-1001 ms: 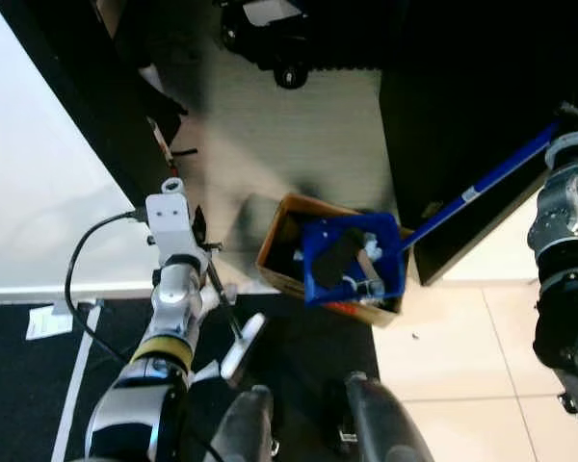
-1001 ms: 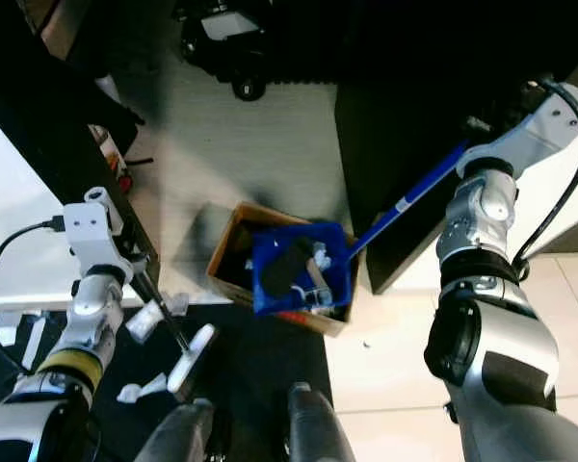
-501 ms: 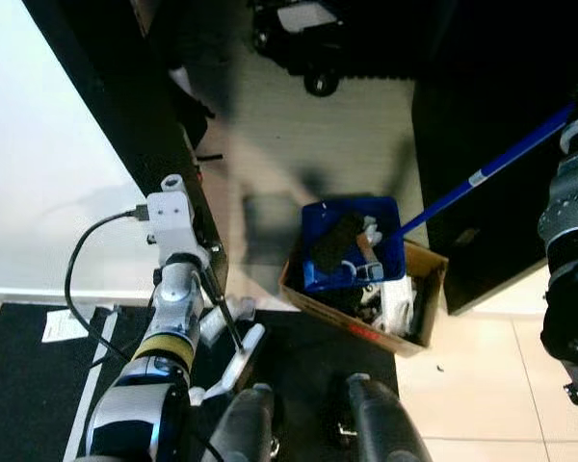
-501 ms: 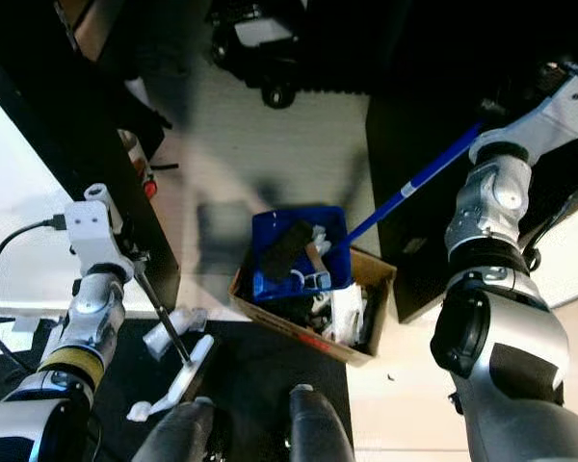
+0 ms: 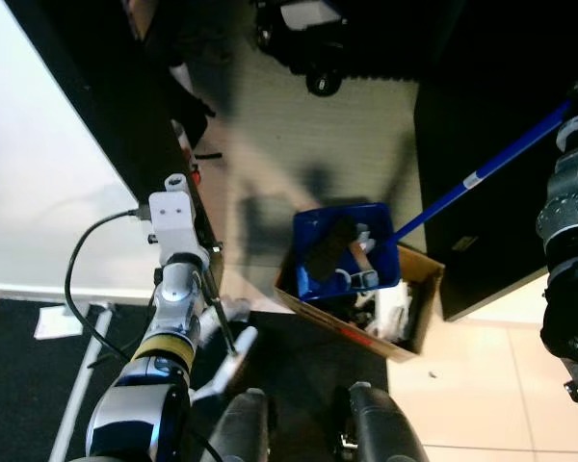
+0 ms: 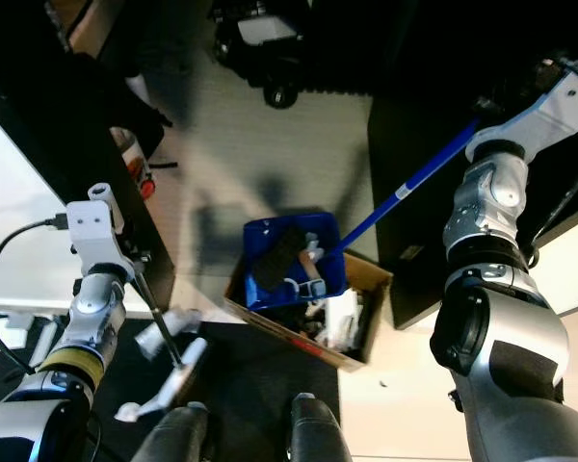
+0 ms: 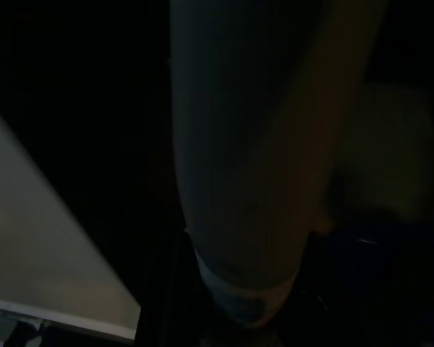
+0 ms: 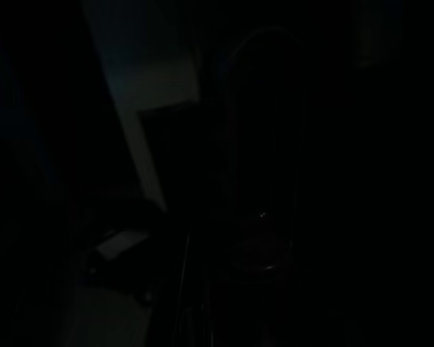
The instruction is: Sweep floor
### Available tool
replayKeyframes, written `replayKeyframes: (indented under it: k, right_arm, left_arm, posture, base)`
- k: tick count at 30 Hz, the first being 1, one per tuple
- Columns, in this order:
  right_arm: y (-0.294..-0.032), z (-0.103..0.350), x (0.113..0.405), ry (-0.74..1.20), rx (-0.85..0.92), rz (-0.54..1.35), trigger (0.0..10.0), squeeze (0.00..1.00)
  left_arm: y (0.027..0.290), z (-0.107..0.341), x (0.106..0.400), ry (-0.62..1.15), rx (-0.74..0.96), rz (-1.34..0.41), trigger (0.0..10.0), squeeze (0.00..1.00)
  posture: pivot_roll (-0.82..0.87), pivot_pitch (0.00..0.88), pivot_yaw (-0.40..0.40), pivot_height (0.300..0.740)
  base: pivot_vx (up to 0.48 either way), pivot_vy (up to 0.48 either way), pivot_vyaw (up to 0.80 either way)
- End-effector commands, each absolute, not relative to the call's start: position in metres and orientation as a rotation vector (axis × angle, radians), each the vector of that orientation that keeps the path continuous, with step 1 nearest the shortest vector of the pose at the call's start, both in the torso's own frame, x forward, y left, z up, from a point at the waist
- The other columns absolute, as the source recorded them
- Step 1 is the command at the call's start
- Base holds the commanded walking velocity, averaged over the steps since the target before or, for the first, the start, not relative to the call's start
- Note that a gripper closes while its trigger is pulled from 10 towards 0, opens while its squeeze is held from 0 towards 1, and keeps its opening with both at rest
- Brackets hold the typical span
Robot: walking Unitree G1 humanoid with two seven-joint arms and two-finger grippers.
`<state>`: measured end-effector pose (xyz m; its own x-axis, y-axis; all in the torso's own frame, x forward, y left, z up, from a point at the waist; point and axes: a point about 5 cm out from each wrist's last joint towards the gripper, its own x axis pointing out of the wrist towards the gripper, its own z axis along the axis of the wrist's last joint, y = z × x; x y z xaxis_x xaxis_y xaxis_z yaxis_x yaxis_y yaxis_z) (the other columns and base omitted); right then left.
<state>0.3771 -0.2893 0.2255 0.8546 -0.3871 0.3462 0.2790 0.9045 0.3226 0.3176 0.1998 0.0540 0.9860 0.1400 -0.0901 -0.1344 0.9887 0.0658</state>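
- Left eye view: the blue dustpan [image 5: 347, 252], loaded with dark and white debris, hung tilted over the far-left part of an open cardboard box [image 5: 412, 313] that stood on the floor before the robot's feet.
- The dustpan's long blue handle [image 5: 482, 173] ran up and to the right toward the right arm [image 6: 496, 207]; the right gripper itself lay in shadow, so whether its fingers were clenched on the handle could not be told.
- On the left, the left arm [image 5: 173, 279] reached down beside a dark panel [image 5: 125, 125]; a thin black rod [image 6: 159, 322] ran from it to a pale brush head [image 6: 178, 371] resting on the black mat [image 5: 308, 366]. The state of the left gripper's fingers could not be told either.
- White scraps [image 6: 164, 332] lay on the mat just beside the brush head, not yet swept up.
- Both wrist views were too dark to add detail.
- Risk, as a judgement: the dustpan overhung the box's far-left edge, so tipping it there could spill debris onto the grey floor [image 5: 270, 144] instead of into the box.
- A further risk: a swing of the long handle could nudge the light box and shift it.
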Motion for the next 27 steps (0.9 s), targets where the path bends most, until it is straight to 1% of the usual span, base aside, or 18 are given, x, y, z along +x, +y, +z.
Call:
replayKeyframes:
  k: [1,7,13,17,20,26,27]
  right_arm:
    - [-0.298,0.248,0.374,-0.519,0.262,-0.379,10.0,0.0]
    - [-0.294,0.252,0.377,-0.52,0.251,-0.36,10.0,0.0]
    - [-0.279,0.262,0.383,-0.524,0.167,-0.272,10.0,0.0]
    - [-0.276,0.263,0.385,-0.522,0.138,-0.251,10.0,0.0]
    - [-0.264,0.263,0.388,-0.513,0.051,-0.208,10.0,0.0]
    - [-0.251,0.263,0.391,-0.514,-0.048,-0.167,10.0,0.0]
    - [-0.245,0.261,0.391,-0.514,-0.092,-0.142,10.0,0.0]
  left_arm:
    - [0.199,0.049,0.314,0.119,0.075,0.134,10.0,0.0]
    - [0.201,0.048,0.314,0.125,0.087,0.142,10.0,0.0]
    - [0.205,0.048,0.312,0.117,0.087,0.153,10.0,0.0]
    - [0.206,0.048,0.312,0.115,0.087,0.156,10.0,0.0]
    - [0.208,0.048,0.31,0.107,0.088,0.166,10.0,0.0]
    - [0.21,0.048,0.309,0.101,0.089,0.175,10.0,0.0]
    - [0.21,0.048,0.308,0.1,0.089,0.177,10.0,0.0]
  posture:
    - [-0.02,0.058,-0.034,0.74]
    - [-0.02,0.068,-0.036,0.74]
    - [-0.02,0.074,-0.038,0.74]
    - [-0.02,0.076,-0.041,0.74]
    - [-0.01,0.082,-0.049,0.74]
    - [-0.01,0.085,-0.05,0.74]
    - [-0.01,0.085,-0.051,0.74]
  base:
    - [0.0,0.0,0.0]
    - [0.0,0.0,0.0]
    - [0.0,0.0,0.0]
    - [0.0,0.0,0.0]
    - [0.0,0.0,0.0]
    - [0.0,0.0,0.0]
    - [0.0,0.0,0.0]
